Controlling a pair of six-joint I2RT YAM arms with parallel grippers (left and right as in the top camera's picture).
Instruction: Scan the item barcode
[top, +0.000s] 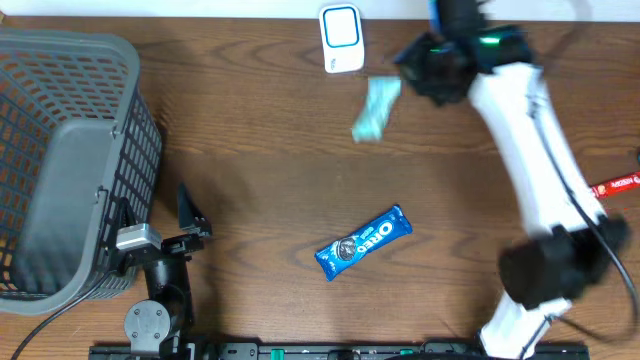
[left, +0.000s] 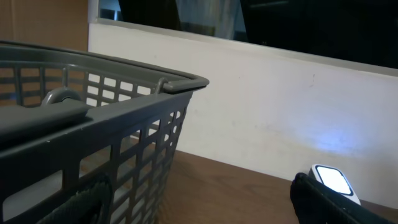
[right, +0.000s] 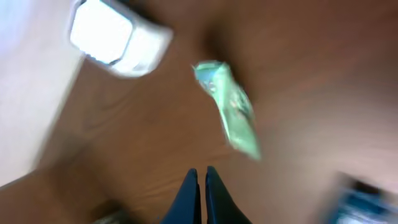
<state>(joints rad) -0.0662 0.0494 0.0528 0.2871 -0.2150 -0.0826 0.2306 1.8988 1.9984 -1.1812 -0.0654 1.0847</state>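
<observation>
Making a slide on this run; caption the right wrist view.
Shut right gripper near a green packet, white scanner beyond, all blurred.

Grey basket (top: 40, 110) on wooden table (top: 270, 190), left; red packet (top: 618, 184) at right edge.

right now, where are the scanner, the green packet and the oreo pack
scanner (top: 341, 38), overhead view, middle of its front face
green packet (top: 377, 108), overhead view, middle of the wrapper
oreo pack (top: 364, 243), overhead view, on the logo

One basket (top: 130, 110), one scanner (top: 342, 38), one green packet (top: 376, 108), one Oreo pack (top: 364, 242), one red packet (top: 620, 184) far right.
</observation>
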